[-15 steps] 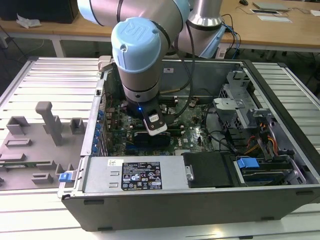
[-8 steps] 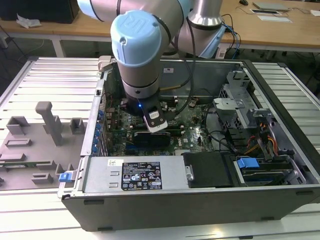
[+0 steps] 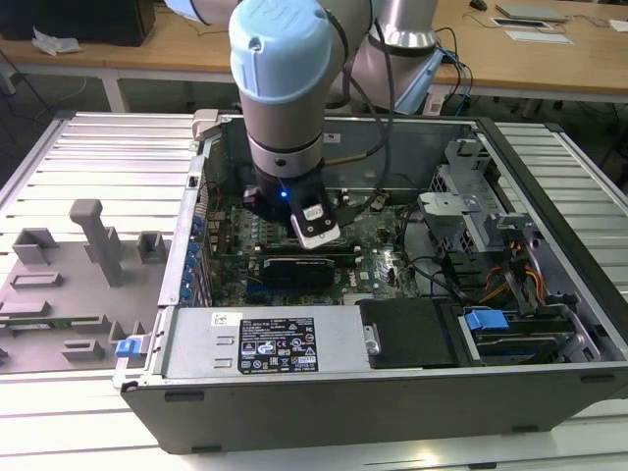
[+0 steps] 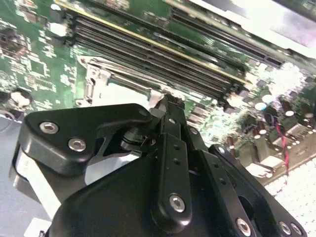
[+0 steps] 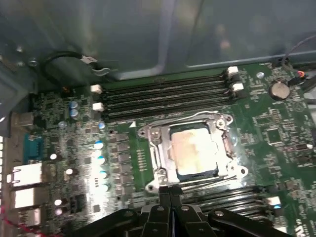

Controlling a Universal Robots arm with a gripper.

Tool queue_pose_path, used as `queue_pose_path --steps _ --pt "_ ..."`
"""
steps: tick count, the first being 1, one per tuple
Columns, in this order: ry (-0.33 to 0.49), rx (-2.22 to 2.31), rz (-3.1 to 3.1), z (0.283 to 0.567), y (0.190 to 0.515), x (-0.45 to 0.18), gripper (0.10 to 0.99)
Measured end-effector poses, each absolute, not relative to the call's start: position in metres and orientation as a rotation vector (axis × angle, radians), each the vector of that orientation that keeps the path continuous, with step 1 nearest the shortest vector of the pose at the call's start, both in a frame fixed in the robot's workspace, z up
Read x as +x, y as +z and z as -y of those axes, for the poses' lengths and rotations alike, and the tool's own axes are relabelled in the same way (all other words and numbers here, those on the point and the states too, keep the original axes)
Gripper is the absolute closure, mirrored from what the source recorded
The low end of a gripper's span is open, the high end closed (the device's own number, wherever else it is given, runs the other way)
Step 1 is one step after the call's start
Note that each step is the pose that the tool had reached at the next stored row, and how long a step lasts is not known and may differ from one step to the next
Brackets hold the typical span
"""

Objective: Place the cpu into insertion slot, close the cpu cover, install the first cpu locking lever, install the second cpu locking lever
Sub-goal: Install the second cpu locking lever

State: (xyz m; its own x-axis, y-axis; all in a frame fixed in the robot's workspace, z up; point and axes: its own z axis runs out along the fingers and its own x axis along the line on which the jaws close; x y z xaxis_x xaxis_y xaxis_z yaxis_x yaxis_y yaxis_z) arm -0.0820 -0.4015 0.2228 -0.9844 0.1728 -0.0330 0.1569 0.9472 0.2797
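Note:
The cpu [image 5: 193,150], with its dull silver top, lies in the insertion slot [image 5: 166,159] on the green motherboard. The silver cpu cover [image 5: 152,134] is folded down flat around it, its window framing the chip. A thin wire lever [image 5: 190,117] runs along the socket's memory-slot side, and another [image 5: 210,180] along the opposite side. My gripper [image 5: 167,189] is shut, its black fingertips pressed together right at the socket's edge by a corner screw. In the second wrist view the gripper [image 4: 168,102] points down at the cover [image 4: 123,91].
The arm reaches down into an open computer case [image 3: 549,196] lying on a slatted table. Long memory slots [image 5: 163,96] lie beside the socket. A black expansion card [image 3: 304,267] sits near the arm. Grey fixtures [image 3: 93,235] stand at the exterior view's left.

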Motion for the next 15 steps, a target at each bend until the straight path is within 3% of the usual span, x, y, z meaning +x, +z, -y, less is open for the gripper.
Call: queue_pose_path --steps 8,15 --pt "0.345 0.268 -3.058 0.400 0.223 -0.058 0.980" --pt "0.341 0.268 -3.058 0.382 0.223 -0.050 0.980"
